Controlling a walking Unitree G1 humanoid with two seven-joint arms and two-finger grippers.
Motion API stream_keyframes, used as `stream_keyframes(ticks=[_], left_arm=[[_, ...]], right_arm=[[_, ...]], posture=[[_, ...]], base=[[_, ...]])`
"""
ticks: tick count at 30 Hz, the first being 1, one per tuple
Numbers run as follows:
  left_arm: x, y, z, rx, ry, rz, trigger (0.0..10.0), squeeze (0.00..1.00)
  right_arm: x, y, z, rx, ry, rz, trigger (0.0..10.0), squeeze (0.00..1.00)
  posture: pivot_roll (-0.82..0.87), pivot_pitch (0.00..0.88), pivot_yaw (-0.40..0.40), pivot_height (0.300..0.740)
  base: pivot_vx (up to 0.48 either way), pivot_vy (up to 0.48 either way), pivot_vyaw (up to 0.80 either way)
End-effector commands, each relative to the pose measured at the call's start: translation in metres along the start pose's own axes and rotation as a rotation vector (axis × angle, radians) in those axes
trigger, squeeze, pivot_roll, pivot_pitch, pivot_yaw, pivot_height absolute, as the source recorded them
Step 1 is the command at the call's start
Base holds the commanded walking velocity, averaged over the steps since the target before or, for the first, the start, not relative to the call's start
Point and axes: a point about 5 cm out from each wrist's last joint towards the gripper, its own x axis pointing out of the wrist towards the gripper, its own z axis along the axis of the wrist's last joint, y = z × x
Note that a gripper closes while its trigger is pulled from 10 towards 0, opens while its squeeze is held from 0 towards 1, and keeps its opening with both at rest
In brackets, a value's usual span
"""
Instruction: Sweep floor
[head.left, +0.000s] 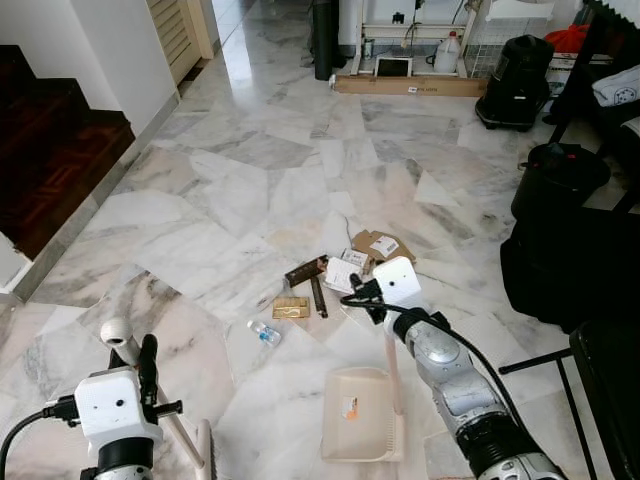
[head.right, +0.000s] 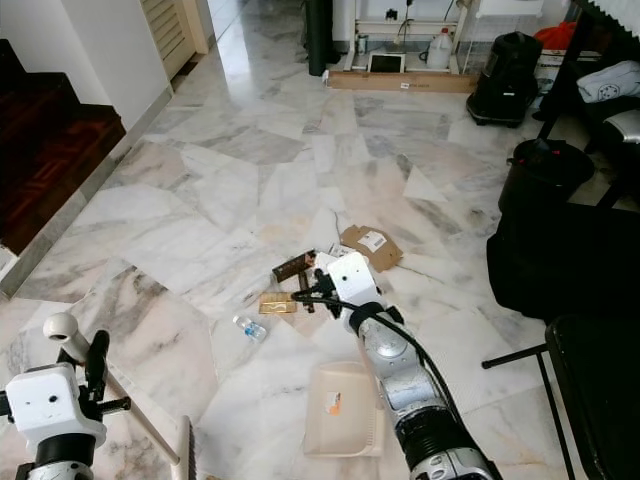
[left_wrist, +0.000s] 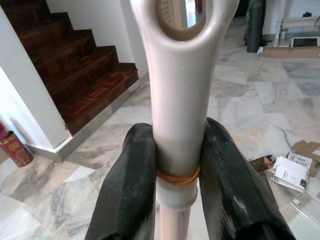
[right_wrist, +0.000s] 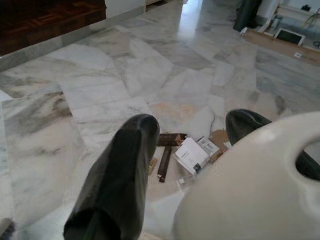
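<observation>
the litter (head.left: 335, 270) lies in a loose cluster on the marble floor (head.left: 250, 190) just ahead of the robot: a flattened cardboard piece (head.left: 380, 244), white paper packets (head.left: 343, 273), dark brown wrappers (head.left: 305, 270), a gold packet (head.left: 291, 308) and, a little apart toward the robot, a small plastic bottle (head.left: 264, 332). the cream dustpan (head.left: 362, 413) sits on the floor just short of the pile, its long handle (head.left: 394, 370) rising to the right gripper (head.left: 365, 295), whose fingers sit either side of the handle's top; whether they actually pinch it i cannot tell. the left gripper (left_wrist: 177, 185) is clamped on the cream broom handle (left_wrist: 181, 100), just below its hanging loop, the stick slanting down toward the floor at the robot's left.

risks, as i judge them: the bottle may roll away rather than slide when brushed, and the flat cardboard may skid over the pan's lip or push the pan back if the pan is not held firm. a wide stroke could scatter the light paper.

room is generous to the left and ahead, open marble up to the dark wooden stairs (head.left: 50, 150). to the right it is tight: black bags (head.left: 560, 250) and a dark stand leg (head.left: 540, 362) lie near the right arm.
</observation>
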Motion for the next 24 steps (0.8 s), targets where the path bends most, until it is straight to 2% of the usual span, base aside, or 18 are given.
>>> stream_keyframes(ticks=[1, 9, 12, 22, 23, 24], left_arm=[[0.000, 0.005, 0.005, 0.018, -0.028, 0.005, 10.0, 0.00], [-0.002, 0.006, 0.005, 0.024, -0.023, 0.009, 10.0, 0.00], [-0.004, 0.007, 0.005, 0.027, -0.021, 0.011, 10.0, 0.00], [-0.007, 0.007, 0.005, 0.030, -0.012, 0.012, 10.0, 0.00], [-0.007, 0.007, 0.004, 0.031, -0.011, 0.011, 10.0, 0.00], [-0.007, 0.008, 0.004, 0.031, -0.011, 0.011, 10.0, 0.00]], right_arm=[[0.004, -0.004, 0.004, -0.003, 0.004, -0.047, 10.0, 0.00], [0.009, -0.003, -0.001, 0.060, 0.085, -0.095, 10.0, 0.00], [0.010, -0.004, -0.005, 0.055, 0.120, -0.126, 10.0, 0.00], [0.011, 0.001, -0.012, 0.055, 0.179, -0.109, 10.0, 0.00], [0.011, 0.002, -0.013, 0.060, 0.183, -0.112, 10.0, 0.62], [0.011, 0.002, -0.014, 0.067, 0.188, -0.117, 10.0, 1.00]], posture=[[-0.05, 0.093, 0.060, 0.740], [-0.04, 0.095, 0.061, 0.740], [-0.03, 0.098, 0.060, 0.740], [-0.02, 0.101, 0.063, 0.740], [-0.02, 0.101, 0.063, 0.740], [-0.02, 0.100, 0.064, 0.740]], base=[[0.000, 0.000, 0.00], [0.000, 0.000, 0.00], [0.000, 0.000, 0.00], [0.000, 0.000, 0.00], [0.000, 0.000, 0.00], [0.000, 0.000, 0.00]])
